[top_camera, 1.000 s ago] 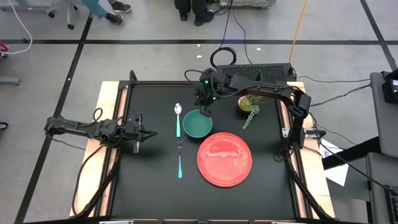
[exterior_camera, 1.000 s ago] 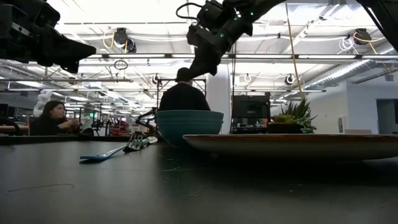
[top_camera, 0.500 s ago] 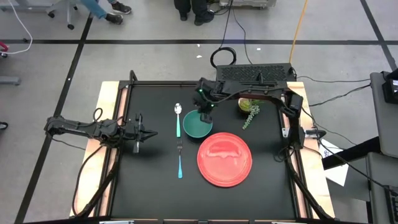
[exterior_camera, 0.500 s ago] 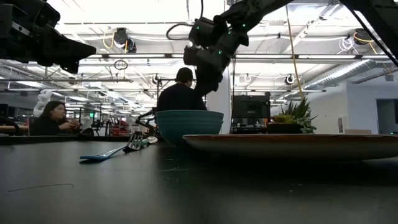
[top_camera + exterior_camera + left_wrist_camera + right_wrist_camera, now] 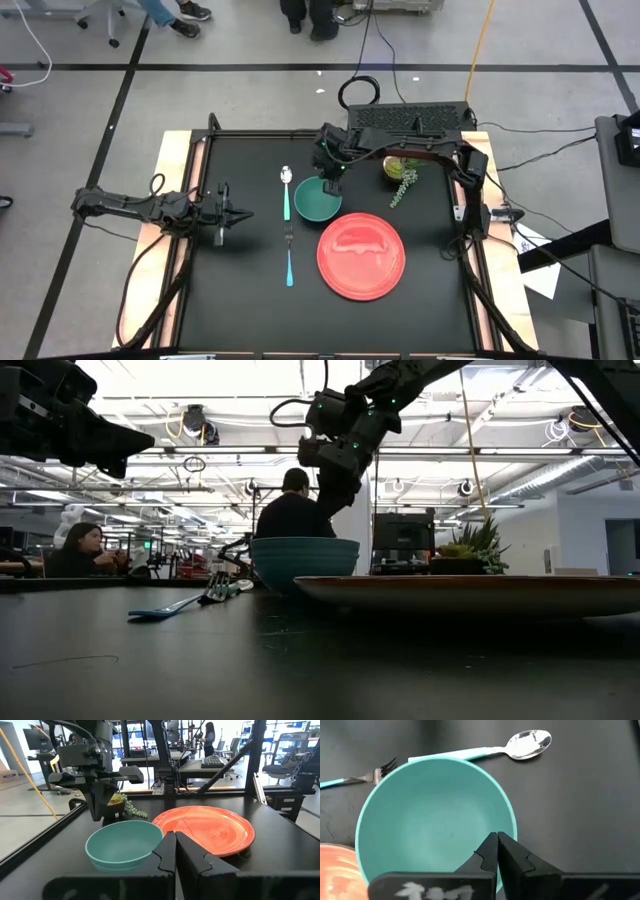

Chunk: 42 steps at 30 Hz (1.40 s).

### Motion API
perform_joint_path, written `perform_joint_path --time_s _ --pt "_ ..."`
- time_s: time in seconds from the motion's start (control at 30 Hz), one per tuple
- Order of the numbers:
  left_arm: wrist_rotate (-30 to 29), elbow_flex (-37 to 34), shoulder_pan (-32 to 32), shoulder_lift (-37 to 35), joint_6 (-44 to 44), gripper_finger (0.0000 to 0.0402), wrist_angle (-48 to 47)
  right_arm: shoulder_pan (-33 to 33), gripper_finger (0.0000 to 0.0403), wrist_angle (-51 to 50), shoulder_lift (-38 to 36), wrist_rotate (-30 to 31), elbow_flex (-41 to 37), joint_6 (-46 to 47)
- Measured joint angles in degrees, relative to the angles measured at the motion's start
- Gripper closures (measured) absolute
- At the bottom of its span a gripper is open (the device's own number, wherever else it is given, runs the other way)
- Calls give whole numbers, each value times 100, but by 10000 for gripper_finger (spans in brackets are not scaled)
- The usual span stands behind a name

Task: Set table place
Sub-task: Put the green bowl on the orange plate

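A teal bowl stands on the black table, with a red plate just near-right of it. A teal-handled spoon and fork lie in a line left of them. My right gripper is shut and points down over the bowl's far rim. In the low view it stays above the rim without touching. My left gripper is shut and empty at the table's left, level, pointing toward the bowl.
A small green potted plant stands at the far right, beside my right arm. Bare table lies near the front edge and between my left gripper and the cutlery. People sit in the room beyond the far edge.
My right gripper has tipped from a slant to pointing nearly straight down, staying over the bowl's far rim. The right arm has swung so that it reaches straighter along the table's far side. The bowl, plate and cutlery have kept still.
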Motion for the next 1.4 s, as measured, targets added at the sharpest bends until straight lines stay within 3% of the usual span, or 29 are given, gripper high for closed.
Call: perform_joint_path --time_s 0.4,1.0,1.4 --pt "2 0 0 0 0 392 0 22 388 28 -2 -20 0 -11" --pt "2 0 0 1 0 392 -2 26 208 -94 -2 -44 -2 35" --pt "2 0 0 1 0 392 -2 26 193 -381 -2 -38 -2 96"
